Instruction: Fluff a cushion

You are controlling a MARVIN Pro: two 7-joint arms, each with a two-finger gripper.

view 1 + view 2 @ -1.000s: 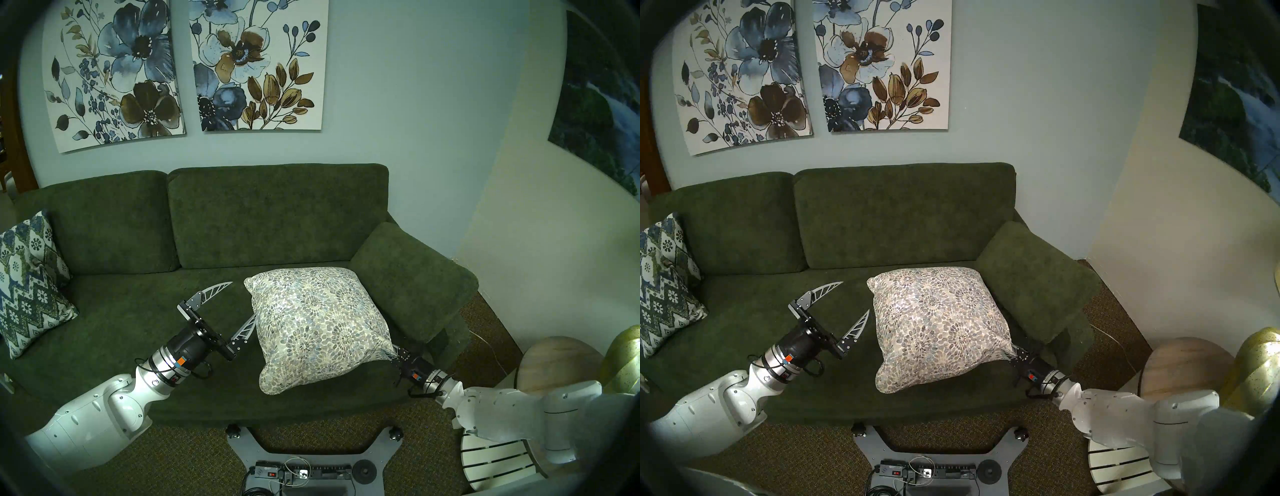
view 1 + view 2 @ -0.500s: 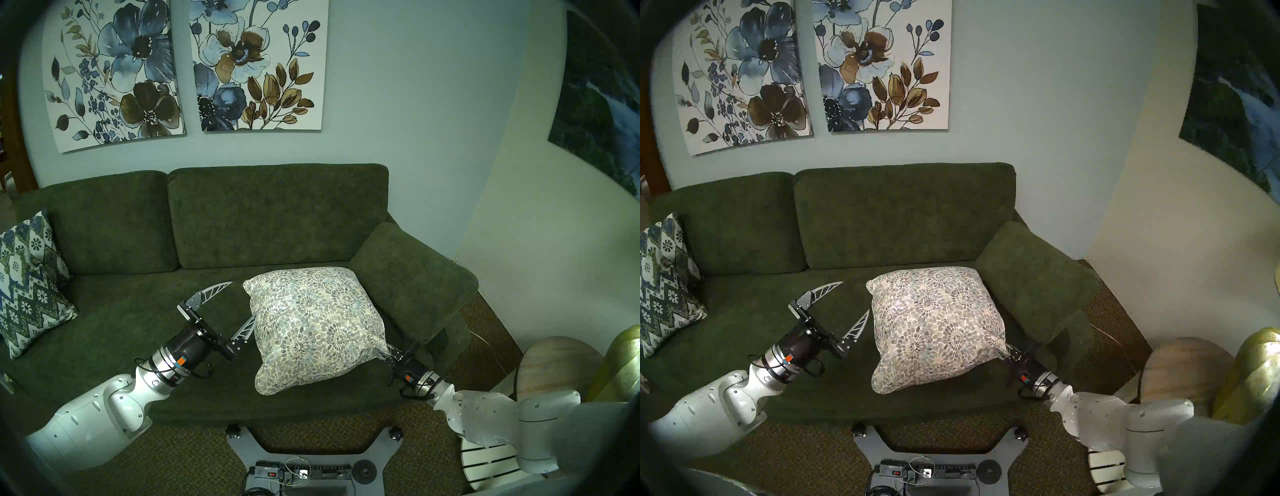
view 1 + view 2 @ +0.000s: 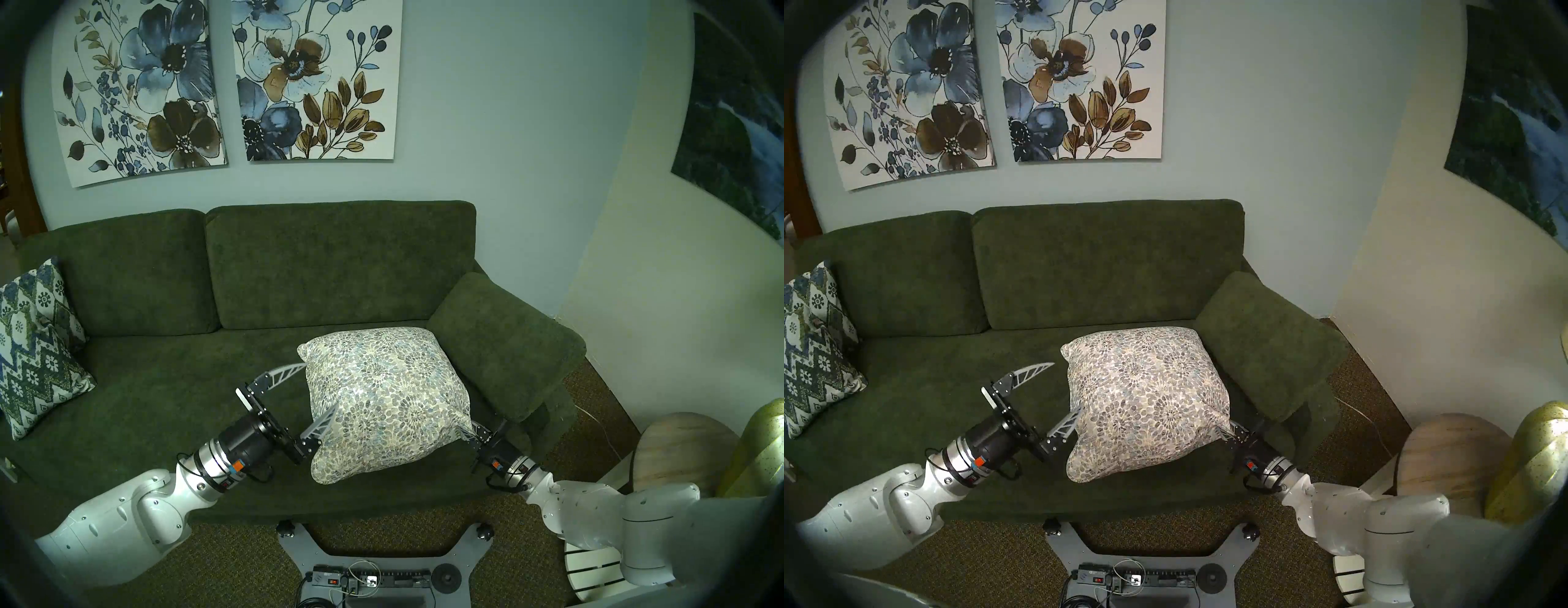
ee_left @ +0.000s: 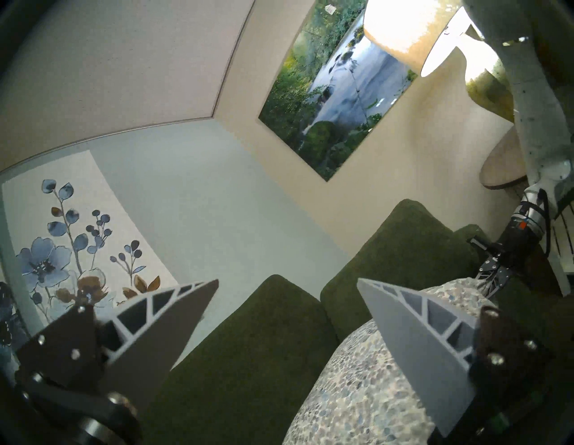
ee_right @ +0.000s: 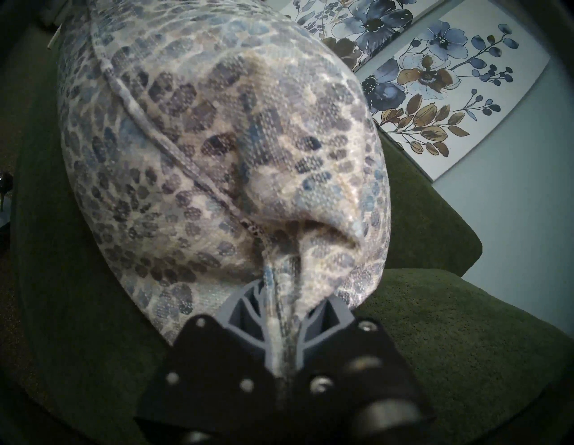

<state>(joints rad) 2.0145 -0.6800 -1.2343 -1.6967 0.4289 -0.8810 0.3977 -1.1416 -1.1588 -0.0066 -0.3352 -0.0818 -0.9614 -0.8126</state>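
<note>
A: Where is the cushion (image 3: 384,403) found?
B: At the right end of the sofa (image 3: 169,382) seat, beside the armrest (image 3: 505,339); one corner is pinched by the right gripper (image 3: 466,434).
A: And the left gripper (image 3: 320,388)?
B: Its fingers are spread wide at the cushion's left edge.

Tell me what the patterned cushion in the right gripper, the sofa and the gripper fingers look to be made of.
Cushion: woven fabric with a slight sheen; the weave grid and a corded seam show in the right wrist view, and it puckers softly where the right gripper pinches its corner.
Sofa: dark green, matte, short-napped upholstery, probably microsuede.
Left gripper fingers: grey, matte, ribbed trusses, likely moulded or printed plastic.
</note>
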